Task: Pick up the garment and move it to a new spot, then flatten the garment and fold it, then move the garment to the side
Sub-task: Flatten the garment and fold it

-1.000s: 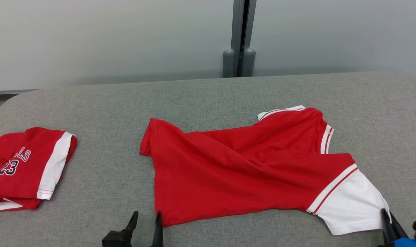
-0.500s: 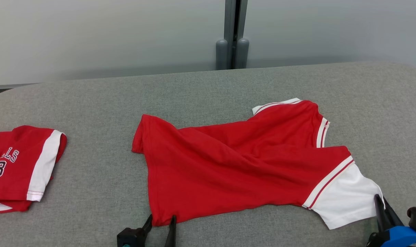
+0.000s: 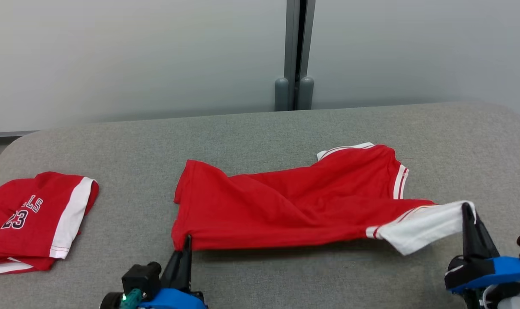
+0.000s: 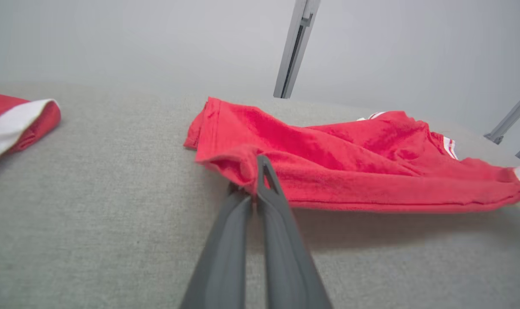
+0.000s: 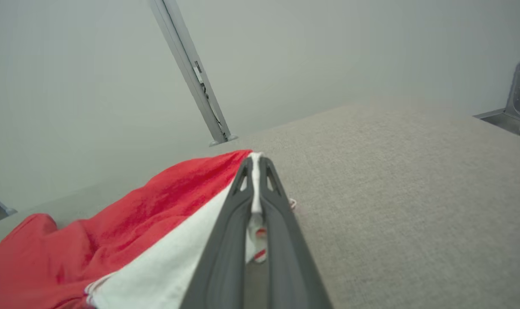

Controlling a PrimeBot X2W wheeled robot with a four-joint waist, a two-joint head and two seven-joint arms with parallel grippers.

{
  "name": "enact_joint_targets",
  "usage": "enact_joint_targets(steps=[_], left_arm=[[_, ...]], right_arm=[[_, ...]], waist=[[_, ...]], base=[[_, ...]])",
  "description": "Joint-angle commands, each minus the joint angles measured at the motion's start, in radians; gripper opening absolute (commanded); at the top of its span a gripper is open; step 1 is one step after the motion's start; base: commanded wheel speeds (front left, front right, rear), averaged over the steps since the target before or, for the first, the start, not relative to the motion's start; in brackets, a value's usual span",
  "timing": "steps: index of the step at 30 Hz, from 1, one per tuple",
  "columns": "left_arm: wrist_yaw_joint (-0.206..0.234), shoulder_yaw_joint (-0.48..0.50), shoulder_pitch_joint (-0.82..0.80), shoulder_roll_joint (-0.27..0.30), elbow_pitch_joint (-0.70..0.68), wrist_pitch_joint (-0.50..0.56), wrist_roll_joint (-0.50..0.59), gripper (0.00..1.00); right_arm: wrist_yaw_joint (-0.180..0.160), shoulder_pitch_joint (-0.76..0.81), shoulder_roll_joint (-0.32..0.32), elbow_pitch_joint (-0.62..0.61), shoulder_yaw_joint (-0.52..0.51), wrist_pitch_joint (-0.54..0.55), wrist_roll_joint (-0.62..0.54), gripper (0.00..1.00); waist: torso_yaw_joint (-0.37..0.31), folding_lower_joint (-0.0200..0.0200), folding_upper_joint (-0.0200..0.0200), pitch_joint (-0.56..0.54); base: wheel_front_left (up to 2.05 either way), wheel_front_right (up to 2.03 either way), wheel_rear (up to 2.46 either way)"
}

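Fingers [image 4: 281, 240] of left gripper [image 3: 186, 241] pressed together on red near corner of garment [image 3: 294, 206]; right gripper [image 3: 466, 208] pinching white sleeve edge, near hem held taut just off grey table [image 3: 251, 133], far part lying mid-table. At left edge, folded red jersey [image 3: 32, 214] well apart, possibly reaching rim. Open bare surface beyond, up to far rim

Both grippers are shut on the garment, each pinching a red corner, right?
Not quite: the right gripper pinches the white end of the garment, as the right wrist view shows. The left gripper is shut on a red corner.
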Motion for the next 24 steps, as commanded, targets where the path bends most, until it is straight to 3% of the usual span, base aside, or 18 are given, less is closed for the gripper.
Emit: enact_joint_targets(steps=[1,7,14,19,24], left_arm=[[-0.006,0.016,-0.012,0.001,-0.022,0.0,0.018,0.0],[-0.054,0.102,-0.109,0.036,-0.139,-0.001,0.083,0.0],[-0.083,0.088,-0.287,0.136,-0.193,0.0,0.089,0.0],[-0.084,0.03,-0.455,0.219,-0.24,0.11,0.05,0.0],[-0.084,0.021,-0.567,0.257,-0.255,0.194,0.023,0.0]], right_arm=[[0.0,-0.021,0.004,-0.022,-0.01,0.0,0.028,0.0],[0.0,-0.112,-0.017,-0.167,-0.004,0.0,0.18,0.0],[0.0,-0.242,-0.073,-0.29,0.014,0.0,0.276,0.0],[0.0,-0.38,-0.152,-0.349,0.028,0.056,0.296,0.0],[0.0,-0.51,-0.206,-0.327,0.036,0.1,0.262,0.0]], waist=[[-0.001,0.0,0.0,-0.009],[0.006,0.0,0.0,-0.052],[0.009,0.0,0.0,-0.103],[0.02,0.0,0.0,-0.111],[0.027,0.0,0.0,-0.079]], base=[[0.0,0.0,0.0],[0.0,0.0,0.0],[0.0,0.0,0.0],[0.0,0.0,0.0],[0.0,0.0,0.0]])
